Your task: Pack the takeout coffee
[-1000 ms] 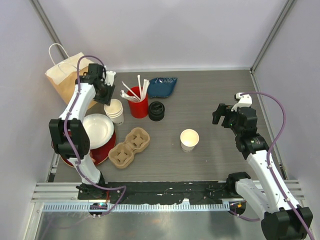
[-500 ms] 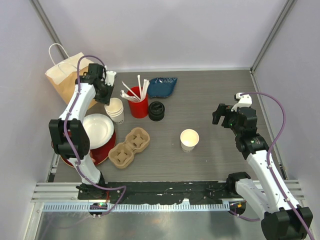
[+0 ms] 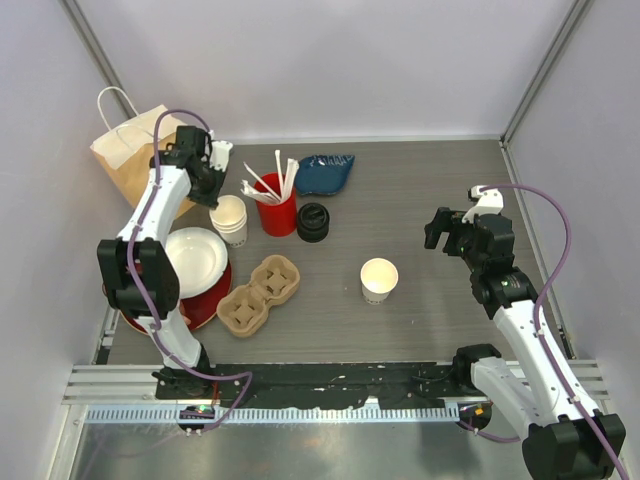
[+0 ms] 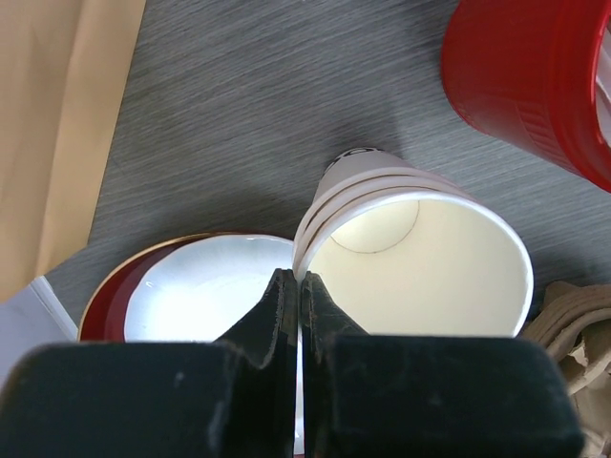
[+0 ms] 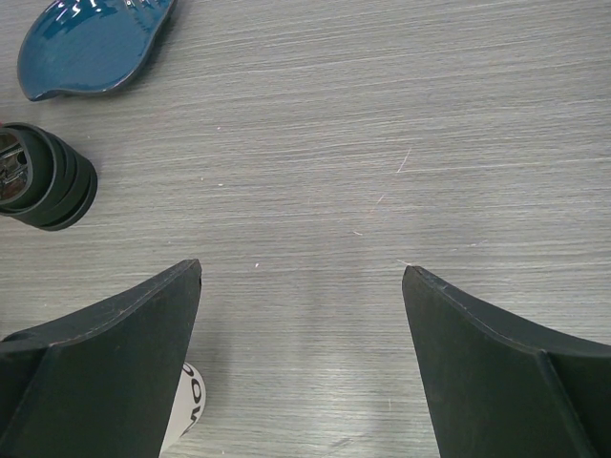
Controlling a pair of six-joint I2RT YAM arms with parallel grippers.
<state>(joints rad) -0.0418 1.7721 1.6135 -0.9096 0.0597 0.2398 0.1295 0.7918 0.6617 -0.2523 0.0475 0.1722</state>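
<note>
A stack of cream paper takeout cups (image 3: 229, 220) (image 4: 420, 253) stands without lids beside the red cup. My left gripper (image 3: 212, 190) (image 4: 299, 277) is shut on the near rim of the top cup, with one finger inside and one outside. A single open cup (image 3: 379, 279) stands mid-table, apart from both grippers. Black lids (image 3: 313, 222) (image 5: 48, 181) sit stacked right of the red cup. My right gripper (image 3: 440, 228) (image 5: 304, 272) hangs open over bare table to the right of the single cup, holding nothing.
A brown paper bag (image 3: 135, 150) (image 4: 57, 124) stands back left. The red cup of white sticks (image 3: 277, 210) (image 4: 535, 86), a blue dish (image 3: 324, 172) (image 5: 91, 48), a white bowl (image 3: 195, 258) (image 4: 205, 286) on a red plate (image 3: 210, 300), and a cardboard cup carrier (image 3: 260, 294) surround the stack.
My left gripper's jaws have come together on the top cup's rim. Neither arm has otherwise moved noticeably.
</note>
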